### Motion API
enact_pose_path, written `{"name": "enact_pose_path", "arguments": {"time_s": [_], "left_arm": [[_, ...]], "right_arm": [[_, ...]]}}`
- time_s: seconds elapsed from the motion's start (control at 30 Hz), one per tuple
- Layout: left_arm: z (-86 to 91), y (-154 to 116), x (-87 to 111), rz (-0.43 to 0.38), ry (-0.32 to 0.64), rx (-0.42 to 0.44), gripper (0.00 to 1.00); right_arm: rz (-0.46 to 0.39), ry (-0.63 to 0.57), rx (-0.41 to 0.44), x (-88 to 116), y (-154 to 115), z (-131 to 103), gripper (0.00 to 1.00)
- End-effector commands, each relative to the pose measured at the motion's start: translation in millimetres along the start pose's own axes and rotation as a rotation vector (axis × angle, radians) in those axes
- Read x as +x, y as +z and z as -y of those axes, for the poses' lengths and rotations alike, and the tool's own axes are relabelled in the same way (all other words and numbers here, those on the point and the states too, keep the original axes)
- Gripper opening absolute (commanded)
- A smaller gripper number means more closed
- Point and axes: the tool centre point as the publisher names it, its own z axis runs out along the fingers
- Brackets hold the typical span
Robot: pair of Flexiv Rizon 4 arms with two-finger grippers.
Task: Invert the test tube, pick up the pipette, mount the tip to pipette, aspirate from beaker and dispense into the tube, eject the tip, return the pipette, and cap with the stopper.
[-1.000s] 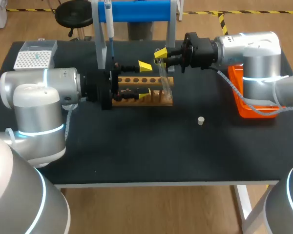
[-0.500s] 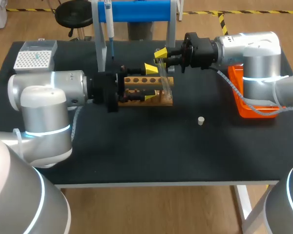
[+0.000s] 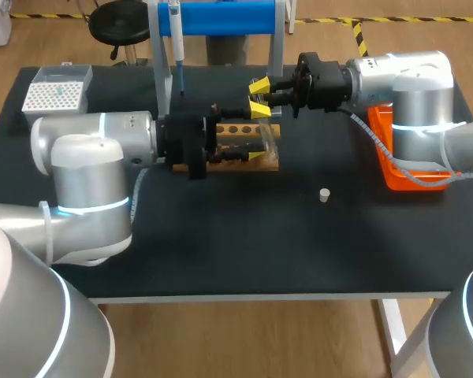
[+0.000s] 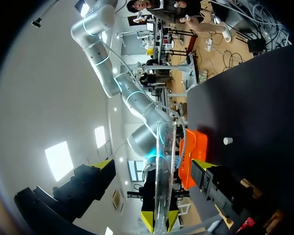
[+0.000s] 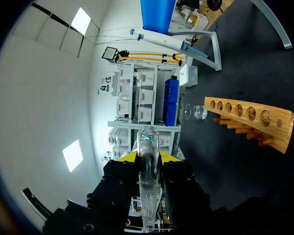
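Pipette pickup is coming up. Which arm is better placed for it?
Left, probably. The left gripper has open jaws gripping nothing and is nearer the hanging pipette. The right gripper is shut on the tube, which stands between the left jaws.

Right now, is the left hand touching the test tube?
Apart. The left wrist view shows the test tube standing between the open fingers of the left hand, with clear gaps on both sides.

I log: tube (image 3: 268, 140) clear glass; rack (image 3: 235, 129) tan wood; table (image 3: 260, 244) black; bin (image 3: 394, 179) orange; stopper (image 3: 324, 194) off-white; stand (image 3: 221, 17) blue; tip box (image 3: 54, 96) white, dotted grid.
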Motion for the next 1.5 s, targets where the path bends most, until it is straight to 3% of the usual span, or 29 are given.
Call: {"name": "enact_pose_path", "arguments": {"time_s": [0.03, 0.3, 0.53, 1.03, 1.1, 1.4, 1.5], "left_arm": [[-3.2, 10.9, 1.8, 0.0, 0.002, 0.002, 1.0], [-3.6, 13.4, 2.3, 0.0, -0.007, -0.002, 1.0], [-3.7, 13.5, 2.7, 0.0, -0.012, -0.006, 0.76], [-4.1, 15.4, 3.6, -0.001, -0.014, -0.001, 0.66], [-4.3, 16.4, 3.8, -0.003, -0.015, 0.004, 0.73], [-4.4, 18.5, 4.3, -0.006, -0.015, 0.009, 0.59], [-4.4, 18.3, 4.5, -0.004, -0.017, 0.006, 0.5]], "right_arm": [[0.003, 0.0, -0.001, 1.0, -0.3, 0.5, 0.0], [0.003, 0.0, -0.001, 1.0, -0.3, 0.5, 0.0], [0.003, 0.0, -0.001, 1.0, -0.3, 0.5, 0.0], [0.003, 0.0, -0.001, 1.0, -0.3, 0.5, 0.0], [0.003, 0.0, -0.001, 1.0, -0.3, 0.5, 0.0], [0.003, 0.0, -0.001, 1.0, -0.3, 0.5, 0.0], [0.003, 0.0, -0.001, 1.0, -0.3, 0.5, 0.0]]}}
